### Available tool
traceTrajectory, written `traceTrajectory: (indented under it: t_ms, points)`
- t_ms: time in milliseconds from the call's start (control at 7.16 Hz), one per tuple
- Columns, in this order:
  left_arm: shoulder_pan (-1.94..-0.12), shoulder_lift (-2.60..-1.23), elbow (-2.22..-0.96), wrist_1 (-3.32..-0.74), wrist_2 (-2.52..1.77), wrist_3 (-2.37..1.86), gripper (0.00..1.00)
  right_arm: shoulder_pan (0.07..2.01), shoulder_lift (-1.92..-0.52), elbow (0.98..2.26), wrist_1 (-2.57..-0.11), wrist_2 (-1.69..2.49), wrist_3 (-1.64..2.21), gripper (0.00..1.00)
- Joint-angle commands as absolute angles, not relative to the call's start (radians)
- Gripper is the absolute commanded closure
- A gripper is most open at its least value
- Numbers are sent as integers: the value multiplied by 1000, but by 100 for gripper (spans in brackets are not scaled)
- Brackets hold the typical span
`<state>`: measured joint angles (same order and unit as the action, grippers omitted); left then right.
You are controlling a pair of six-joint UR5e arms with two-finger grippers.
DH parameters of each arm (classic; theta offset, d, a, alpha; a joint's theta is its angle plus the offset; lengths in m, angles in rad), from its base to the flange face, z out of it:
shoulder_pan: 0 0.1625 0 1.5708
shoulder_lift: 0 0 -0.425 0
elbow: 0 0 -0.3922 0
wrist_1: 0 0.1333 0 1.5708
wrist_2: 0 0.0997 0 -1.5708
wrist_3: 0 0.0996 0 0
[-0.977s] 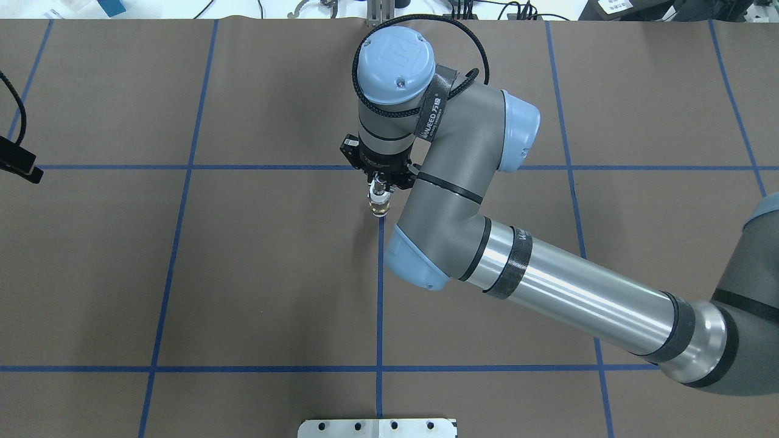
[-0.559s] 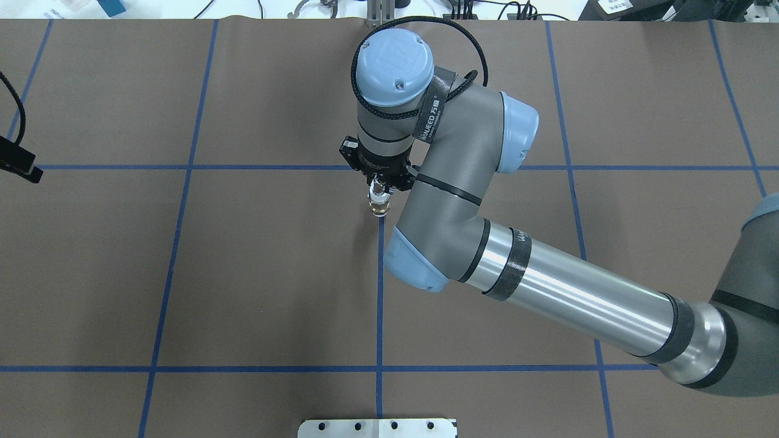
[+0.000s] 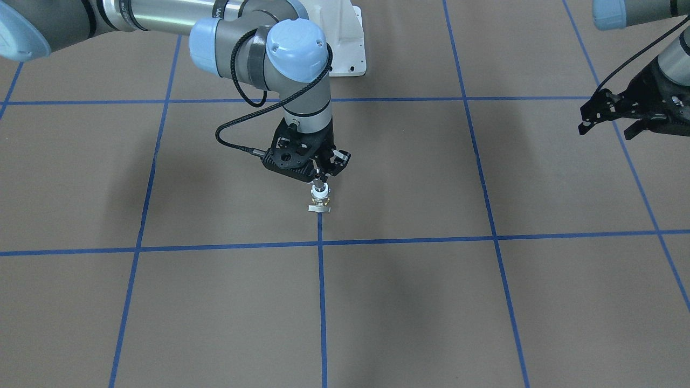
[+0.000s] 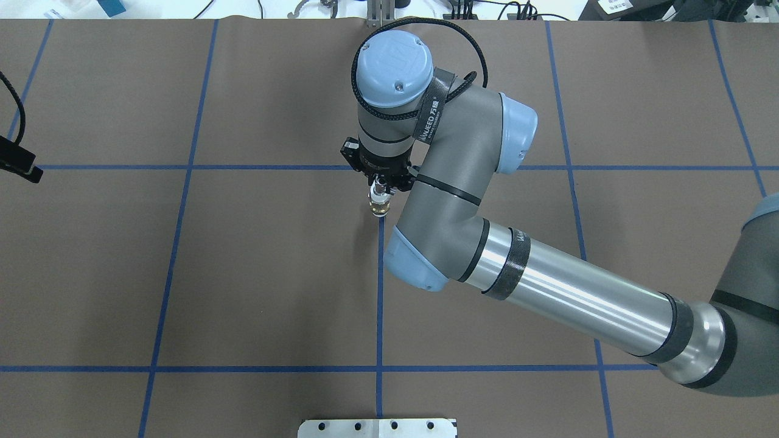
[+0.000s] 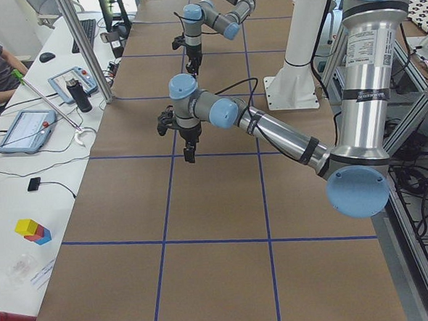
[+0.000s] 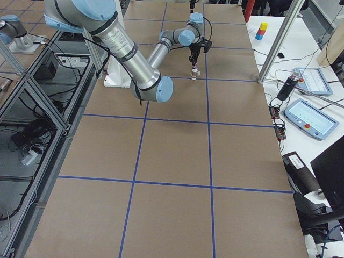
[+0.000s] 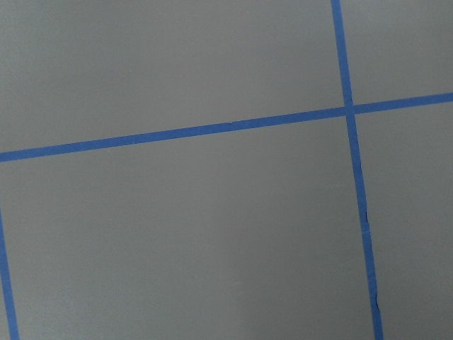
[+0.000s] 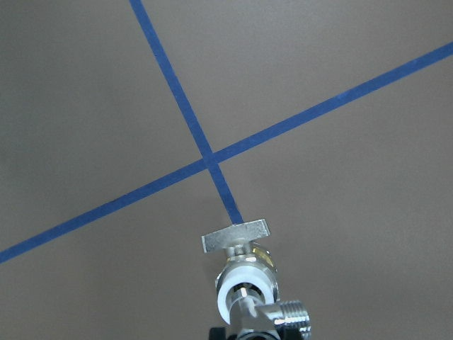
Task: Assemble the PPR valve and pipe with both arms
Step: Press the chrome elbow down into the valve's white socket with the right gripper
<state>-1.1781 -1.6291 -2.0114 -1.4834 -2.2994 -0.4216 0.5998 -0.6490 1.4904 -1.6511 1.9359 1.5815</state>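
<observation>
Over the last second almost nothing has moved: in the overhead view the right arm's blue wrist cap has drifted only a touch nearer, and the PPR valve [image 3: 319, 196] hangs at the same spot, so this reads as a hold rather than a travel. The right gripper [image 3: 322, 179] is clamped on the valve's upper end at the middle of the table [image 3: 431, 302]. The valve points straight down, white collar above the brass body and the flat lever lowest, over the centre line of blue tape [image 3: 322, 302]. Whether the lever touches the table I cannot tell. In the right wrist view a short silvery threaded stub [image 8: 287, 312] juts beside the collar. It may be the pipe already joined on, but that is unclear, and no separate pipe shows anywhere. The left gripper [image 3: 606, 131] hovers well apart at the robot's left, fingers spread and empty, and its wrist camera sees only bare table. My judgement: the 2 arms are no longer working together, so the joining is either finished or waiting on the left arm.
</observation>
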Motion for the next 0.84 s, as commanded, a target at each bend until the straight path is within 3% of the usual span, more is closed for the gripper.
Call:
traceTrajectory:
  t_ms: [0, 698]
  points:
    - [-1178, -1628, -2014, -1483, -2299, -422, 0, 600, -649, 1483, -1651, 1934, 1578, 100]
    - [-1178, -1628, -2023, -1483, -2301, -423, 0, 600, -647, 1436, -1571, 1934, 1582, 100]
